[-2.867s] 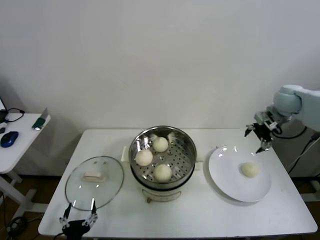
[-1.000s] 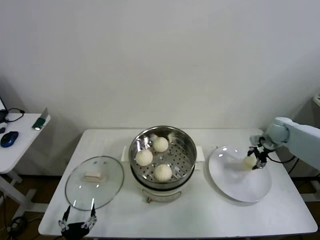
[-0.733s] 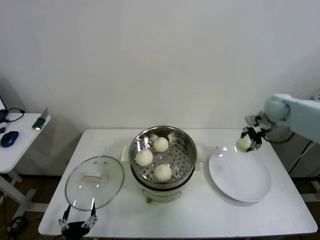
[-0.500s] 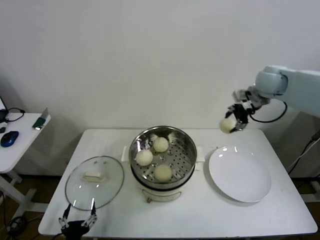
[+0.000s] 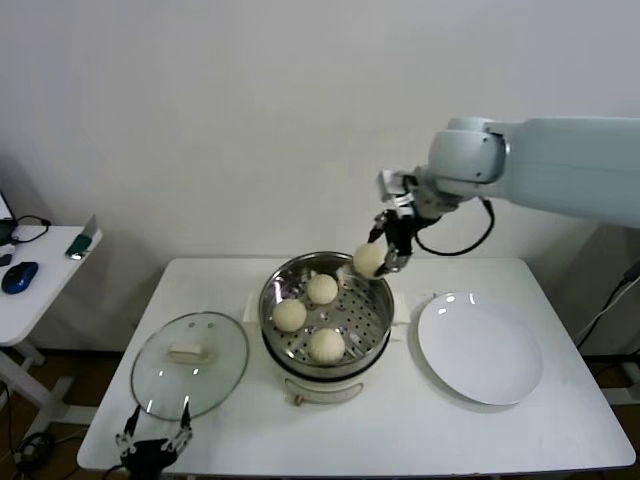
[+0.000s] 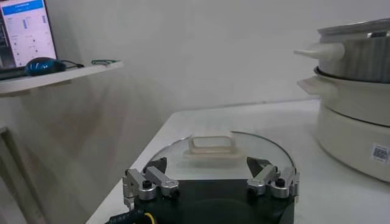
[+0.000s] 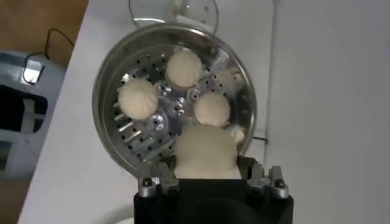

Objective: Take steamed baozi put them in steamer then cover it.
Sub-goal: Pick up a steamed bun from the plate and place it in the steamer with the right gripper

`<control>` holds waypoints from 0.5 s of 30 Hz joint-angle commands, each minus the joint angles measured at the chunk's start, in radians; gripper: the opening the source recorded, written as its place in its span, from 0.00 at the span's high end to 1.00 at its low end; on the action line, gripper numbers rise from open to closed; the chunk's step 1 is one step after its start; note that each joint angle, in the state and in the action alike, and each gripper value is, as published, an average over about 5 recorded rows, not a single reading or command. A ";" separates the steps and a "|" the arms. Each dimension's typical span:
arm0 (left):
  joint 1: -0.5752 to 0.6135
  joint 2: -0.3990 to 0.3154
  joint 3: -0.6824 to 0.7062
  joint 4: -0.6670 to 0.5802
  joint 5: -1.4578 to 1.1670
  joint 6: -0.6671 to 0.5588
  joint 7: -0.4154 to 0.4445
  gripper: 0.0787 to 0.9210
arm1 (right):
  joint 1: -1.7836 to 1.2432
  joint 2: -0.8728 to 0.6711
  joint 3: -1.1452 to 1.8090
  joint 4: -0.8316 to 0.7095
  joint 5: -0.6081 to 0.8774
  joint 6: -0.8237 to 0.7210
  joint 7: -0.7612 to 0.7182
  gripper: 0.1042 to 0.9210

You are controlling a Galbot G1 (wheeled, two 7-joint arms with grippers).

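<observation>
While right claw (image 5: 385,247) carries the fourth baozi (image 5: 368,260) above steamer (image 5: 326,305) far-right rim | three buns inside, right side free | lower there before releasing | cover (image 5: 189,364) near-left on desk (image 5: 400,420) | left claw (image 5: 155,443) wide, idle beside it

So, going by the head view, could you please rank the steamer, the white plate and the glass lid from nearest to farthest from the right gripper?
1. Steamer, just below the right gripper holding a bun.
2. White plate, on the table's right side.
3. Glass lid, far left, beside the left gripper.
</observation>
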 commanded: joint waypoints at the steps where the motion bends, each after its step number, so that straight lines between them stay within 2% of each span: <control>1: -0.004 -0.005 0.003 0.005 0.002 0.001 0.001 0.12 | -0.179 0.047 0.025 0.065 0.040 -0.094 0.125 0.31; 15: -0.003 -0.005 0.003 0.011 0.003 -0.002 0.000 0.12 | -0.330 0.074 0.066 -0.049 -0.079 -0.106 0.154 0.31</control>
